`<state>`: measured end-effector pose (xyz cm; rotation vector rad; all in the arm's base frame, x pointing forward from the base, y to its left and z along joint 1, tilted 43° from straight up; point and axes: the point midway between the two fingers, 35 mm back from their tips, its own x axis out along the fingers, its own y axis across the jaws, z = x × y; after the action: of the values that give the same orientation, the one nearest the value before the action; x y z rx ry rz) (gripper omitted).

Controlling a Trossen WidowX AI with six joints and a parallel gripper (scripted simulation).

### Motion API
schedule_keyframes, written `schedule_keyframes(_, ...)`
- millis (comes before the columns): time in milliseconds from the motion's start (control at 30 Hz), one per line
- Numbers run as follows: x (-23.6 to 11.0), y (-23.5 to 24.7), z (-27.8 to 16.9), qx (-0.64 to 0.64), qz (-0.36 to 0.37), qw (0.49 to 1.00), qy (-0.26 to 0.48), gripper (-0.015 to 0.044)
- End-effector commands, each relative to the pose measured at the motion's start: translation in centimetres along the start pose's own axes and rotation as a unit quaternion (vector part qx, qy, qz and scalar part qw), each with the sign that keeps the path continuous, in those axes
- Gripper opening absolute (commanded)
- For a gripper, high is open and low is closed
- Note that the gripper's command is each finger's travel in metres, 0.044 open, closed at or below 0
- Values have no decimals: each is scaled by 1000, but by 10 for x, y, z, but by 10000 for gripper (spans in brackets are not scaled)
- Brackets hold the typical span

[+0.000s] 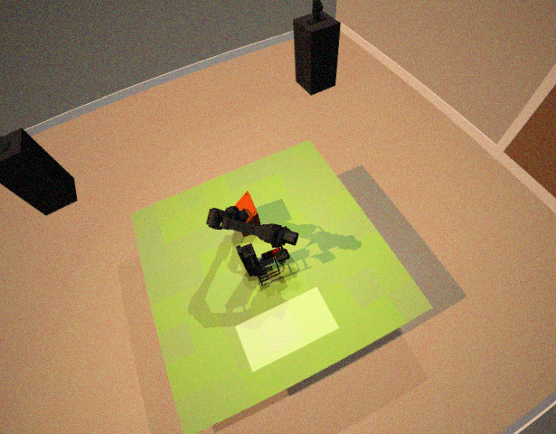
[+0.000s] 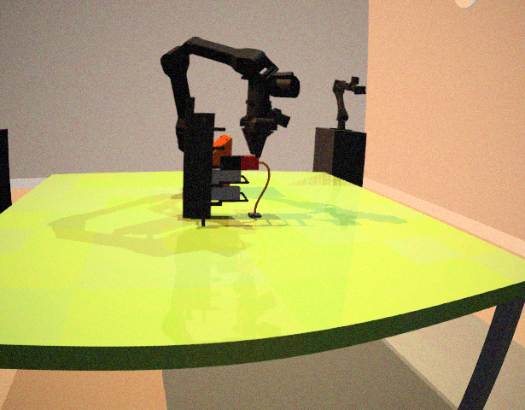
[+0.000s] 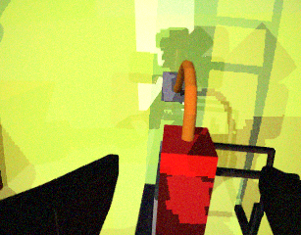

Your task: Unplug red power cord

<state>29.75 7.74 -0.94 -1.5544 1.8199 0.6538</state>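
Green table (image 2: 121, 273) | gripper (image 2: 256, 152) fingers apart, straddling red plug (image 3: 186, 166) mid-frame | step: releasing | next: lift clear

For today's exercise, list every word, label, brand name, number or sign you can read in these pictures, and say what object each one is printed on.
None: no readable text in any view.
The red plug, its orange cord, the black power strip, the green table and the fingers show plain surfaces, with no lettering or signs.

The arm arches over and points its end effector (image 2: 256, 152) straight down, fingers apparently spread apart.
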Motion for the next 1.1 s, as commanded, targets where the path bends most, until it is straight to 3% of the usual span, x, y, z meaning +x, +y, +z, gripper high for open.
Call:
schedule_keyframes(0, -2, -1, 10, -2, 0, 1000, 1, 394)
schedule_keyframes(67, -5, -1, 25, -2, 0, 1000, 0, 440)
schedule_keyframes(233, -11, 1, 59, -1, 0, 1000, -1, 440)
schedule_keyframes(1067, -11, 1, 59, -1, 0, 1000, -1, 440)
